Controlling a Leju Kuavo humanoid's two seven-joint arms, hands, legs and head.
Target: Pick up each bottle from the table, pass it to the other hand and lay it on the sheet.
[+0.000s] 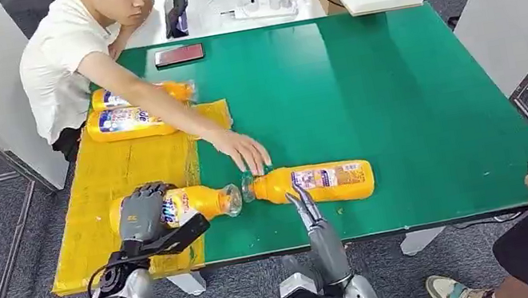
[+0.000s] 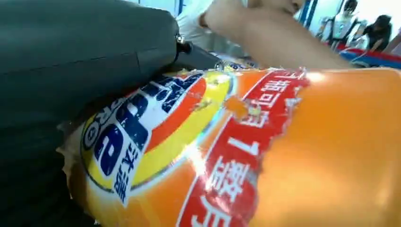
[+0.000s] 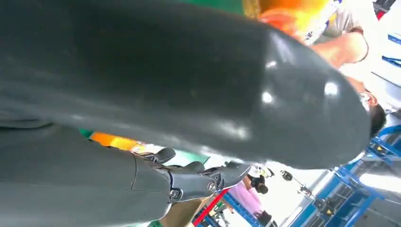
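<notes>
1. Left hand (image 1: 143,212) grips a bottle (image 1: 197,202) lying on its side, half on the yellow sheet (image 1: 111,174), neck over the green worktop (image 1: 363,84).
2. Right hand (image 1: 313,218) holds nothing, fingers extended, tips at a second bottle (image 1: 323,182) on the worktop.
3. A person's hand (image 1: 243,151) is just beside both bottle necks.

The green table (image 1: 363,84) carries a yellow sheet (image 1: 119,173) on its left part. Three orange bottles lie on the sheet, one more bottle (image 1: 315,182) on the bare green, and a phone (image 1: 179,55) at the far edge.
</notes>
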